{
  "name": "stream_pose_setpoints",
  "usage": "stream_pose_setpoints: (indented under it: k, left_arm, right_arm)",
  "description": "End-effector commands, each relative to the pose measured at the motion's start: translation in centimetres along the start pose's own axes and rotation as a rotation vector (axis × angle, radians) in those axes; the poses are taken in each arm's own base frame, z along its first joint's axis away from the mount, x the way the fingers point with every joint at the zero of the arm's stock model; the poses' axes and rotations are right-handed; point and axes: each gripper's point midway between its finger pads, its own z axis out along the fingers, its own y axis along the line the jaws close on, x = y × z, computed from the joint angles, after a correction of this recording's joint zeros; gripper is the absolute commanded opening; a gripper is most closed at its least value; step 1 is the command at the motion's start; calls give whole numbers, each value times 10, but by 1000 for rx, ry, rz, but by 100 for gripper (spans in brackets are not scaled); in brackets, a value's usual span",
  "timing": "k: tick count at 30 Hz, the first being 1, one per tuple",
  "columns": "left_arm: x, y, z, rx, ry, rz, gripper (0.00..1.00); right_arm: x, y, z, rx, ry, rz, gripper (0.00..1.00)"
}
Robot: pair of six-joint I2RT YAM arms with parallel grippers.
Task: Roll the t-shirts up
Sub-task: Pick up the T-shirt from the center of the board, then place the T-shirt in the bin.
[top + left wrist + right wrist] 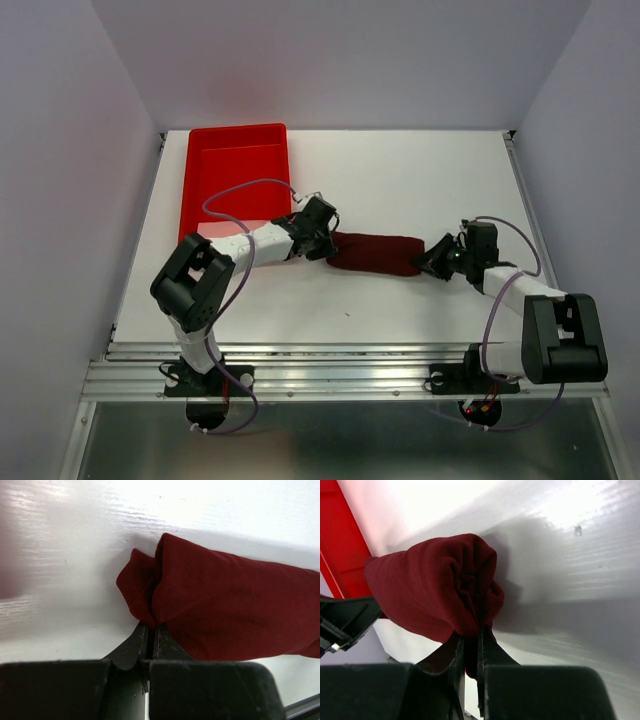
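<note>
Pinching the end of the t-shirt at its tips, the left tool is pressed together on cloth. The right tool pinches the opposite end. The t-shirt lies rolled between them on the surface; a red tray stands beyond the left tool.

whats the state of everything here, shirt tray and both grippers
t-shirt: rolled into a log, lying on the table
left gripper: shut on the t-shirt's left end
right gripper: shut on the t-shirt's right end
red tray: empty, flat on the table's far left
</note>
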Motion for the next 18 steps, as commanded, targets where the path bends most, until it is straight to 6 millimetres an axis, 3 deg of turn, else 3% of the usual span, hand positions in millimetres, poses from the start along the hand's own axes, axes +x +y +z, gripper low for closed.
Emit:
stream_pose_setpoints:
  k: [1, 11, 14, 17, 18]
  left_arm:
    - [-46, -14, -48, -5, -137, 61, 0]
    - [-87, -34, -84, 2, -249, 105, 0]
    - [-110, -22, -102, -32, -294, 98, 0]
    - [-130, -10, -115, -55, -333, 100, 0]
    - [-141, 3, -123, -79, -351, 81, 0]
  right_arm:
    - [-31, 29, -16, -1, -97, -67, 1]
    - [-40, 76, -28, -83, -123, -120, 1]
    - [-39, 105, -26, -121, -117, -167, 1]
    - [-44, 143, -23, -158, -134, -224, 1]
    - [-40, 166, -18, -187, -117, -255, 1]
